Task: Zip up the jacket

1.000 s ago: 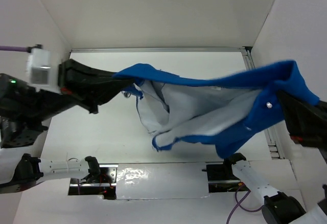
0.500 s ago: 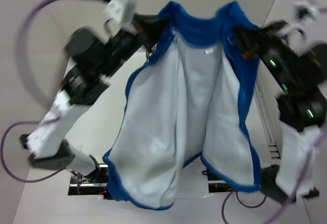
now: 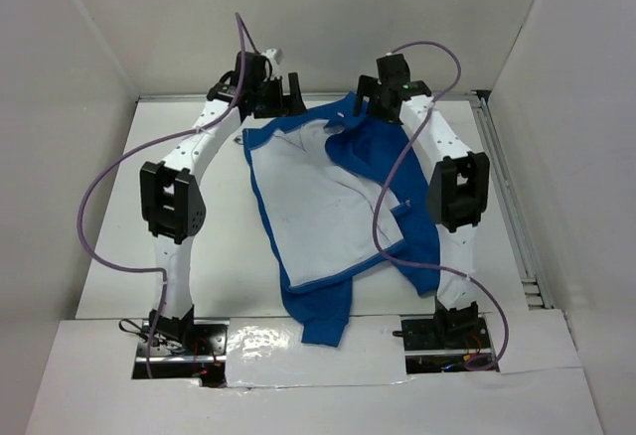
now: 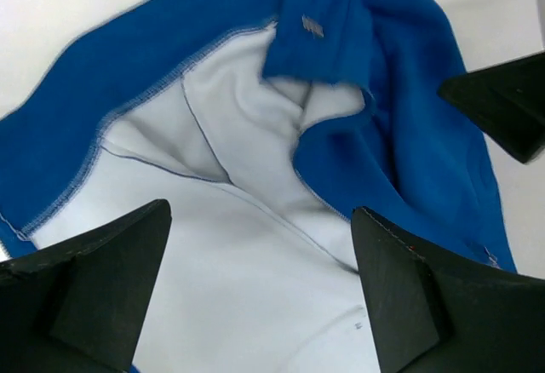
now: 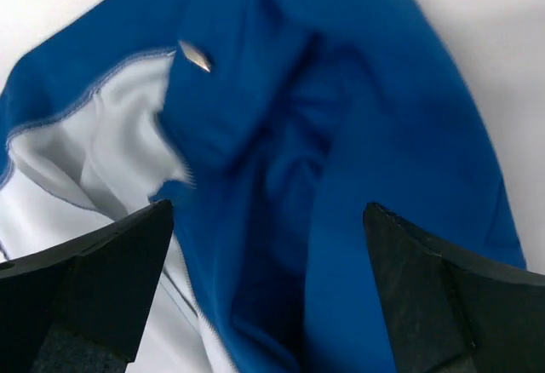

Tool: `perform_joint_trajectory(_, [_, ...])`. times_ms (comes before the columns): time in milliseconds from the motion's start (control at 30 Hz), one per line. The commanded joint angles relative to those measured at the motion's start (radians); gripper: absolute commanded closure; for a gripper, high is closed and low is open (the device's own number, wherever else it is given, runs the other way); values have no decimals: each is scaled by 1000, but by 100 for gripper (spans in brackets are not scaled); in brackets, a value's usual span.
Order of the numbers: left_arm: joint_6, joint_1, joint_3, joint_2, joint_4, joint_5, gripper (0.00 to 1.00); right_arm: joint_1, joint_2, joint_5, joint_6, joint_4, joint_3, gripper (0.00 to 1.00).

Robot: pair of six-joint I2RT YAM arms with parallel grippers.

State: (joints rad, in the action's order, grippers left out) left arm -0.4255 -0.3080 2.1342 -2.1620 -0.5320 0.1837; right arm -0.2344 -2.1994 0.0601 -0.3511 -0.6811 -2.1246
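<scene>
the jacket lies spread over the middle of the table, from the far edge to past the near one, so the centre lane is all cloth. a strip of bare table runs down the left between the jacket and the left arm. the right arm arches over the jacket's right edge, with a narrower bare strip beyond it. purple cables loop out from both arms. white walls close in at left, right and far side. the left gripper and right gripper hang with fingers spread wide, either side of the bunched collar.
</scene>
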Motion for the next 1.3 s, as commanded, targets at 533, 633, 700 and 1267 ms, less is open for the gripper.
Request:
perform_joint_trajectory(533, [-260,94,-1203,926,75,49,1,-576,707,161,-106,146,953,0])
perform_joint_trajectory(633, [-248,144,-1194,874,115,65,1,-727,652,161,-101,156,924,0])
perform_joint_trajectory(700, [-245,164,-1150,819,147,82,1,-788,563,165,-106,149,872,0])
perform_joint_trajectory(1267, [-240,106,-830,255,110,77,12,-999,314,166,-187,-18,804,15])
